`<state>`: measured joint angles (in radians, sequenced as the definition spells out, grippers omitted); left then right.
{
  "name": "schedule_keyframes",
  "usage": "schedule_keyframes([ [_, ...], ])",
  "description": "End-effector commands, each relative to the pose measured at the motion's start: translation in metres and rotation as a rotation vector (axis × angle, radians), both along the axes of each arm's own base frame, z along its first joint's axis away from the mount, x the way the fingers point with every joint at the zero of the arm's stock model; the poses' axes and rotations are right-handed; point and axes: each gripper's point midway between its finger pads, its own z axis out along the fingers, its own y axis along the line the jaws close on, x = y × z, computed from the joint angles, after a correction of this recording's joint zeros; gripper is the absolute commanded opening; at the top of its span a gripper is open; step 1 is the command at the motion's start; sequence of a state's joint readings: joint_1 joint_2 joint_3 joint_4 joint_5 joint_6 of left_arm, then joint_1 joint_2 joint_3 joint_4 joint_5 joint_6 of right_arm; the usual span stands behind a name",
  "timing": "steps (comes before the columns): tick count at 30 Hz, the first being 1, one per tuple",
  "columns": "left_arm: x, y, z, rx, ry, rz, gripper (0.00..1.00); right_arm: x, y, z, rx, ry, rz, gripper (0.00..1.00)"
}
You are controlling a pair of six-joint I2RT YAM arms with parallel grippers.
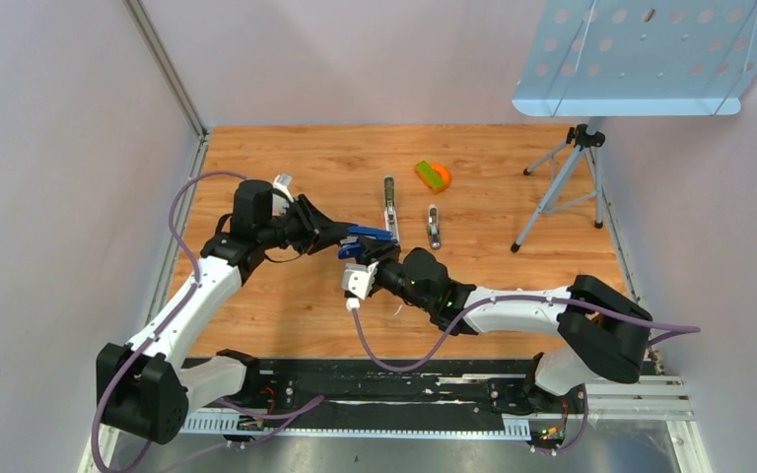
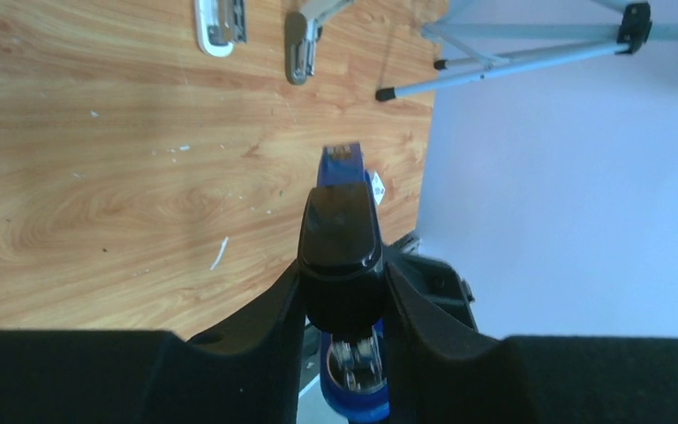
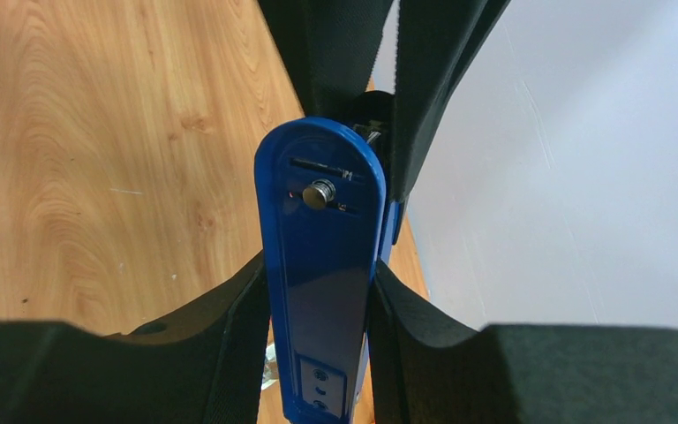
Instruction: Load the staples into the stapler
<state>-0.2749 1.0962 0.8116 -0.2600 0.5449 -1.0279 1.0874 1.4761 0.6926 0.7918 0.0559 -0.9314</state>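
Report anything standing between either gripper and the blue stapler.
Nothing visible does. The right gripper clamps the blue stapler by its base, and the left gripper closes around its black top, fingers against both sides.

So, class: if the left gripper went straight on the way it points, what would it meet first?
The blue stapler: its black top sits between the left gripper's fingers. Beyond it, probably the right gripper holding the same stapler, though depth is unclear.
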Motion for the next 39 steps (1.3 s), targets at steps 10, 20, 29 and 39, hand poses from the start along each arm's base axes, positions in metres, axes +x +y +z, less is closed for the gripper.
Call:
schedule_keyframes([
  [10, 0.046, 0.028, -0.004, 0.113, -0.068, 0.1, 0.09, -0.055, 0.02, 0.039, 0.161, -0.019, 0.208, 0.0],
  [20, 0.067, 0.039, -0.032, 0.192, -0.059, 0.147, 0.18, -0.079, 0.034, 0.064, 0.23, -0.02, 0.297, 0.0],
  [29, 0.061, 0.032, -0.065, 0.13, -0.03, 0.148, 0.32, -0.08, 0.04, 0.09, 0.382, 0.008, 0.312, 0.0],
  [39, 0.038, 0.023, -0.095, 0.071, 0.055, 0.107, 0.44, -0.082, 0.043, 0.14, 0.551, -0.02, 0.338, 0.0],
])
